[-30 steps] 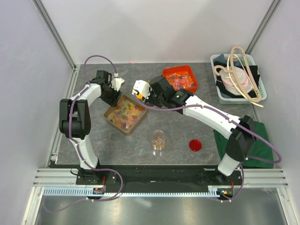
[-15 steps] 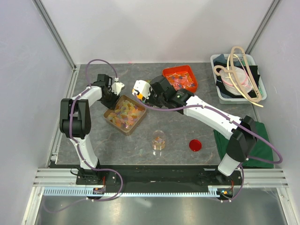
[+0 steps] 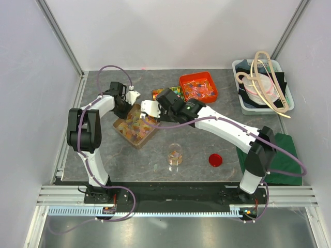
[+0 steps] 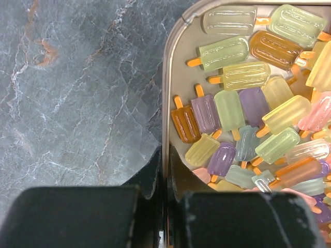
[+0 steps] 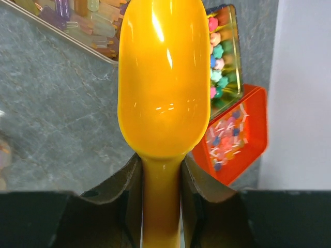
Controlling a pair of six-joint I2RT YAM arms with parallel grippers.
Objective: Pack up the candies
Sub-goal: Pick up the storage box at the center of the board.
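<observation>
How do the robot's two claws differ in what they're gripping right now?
The left claw is pinched on the thin rim of the tray holding the popsicle-shaped candies. The right claw grips the handle of a yellow scoop. The left claw sits low, straddling the tray wall, while the right claw appears raised, its scoop pointing toward that tray. Both are closed on something.

Top cam: fixed, high behind arm bases, looks down on whole table (image 3: pixel 207 150), far. Left wrist cam: close, straight down on tray (image 4: pixel 166 77) rim and candies (image 4: pixel 230 108). Right wrist cam: close, looks down along scoop (image 5: pixel 163 77), table's back edge at frame right. All three views share that tray.
</observation>
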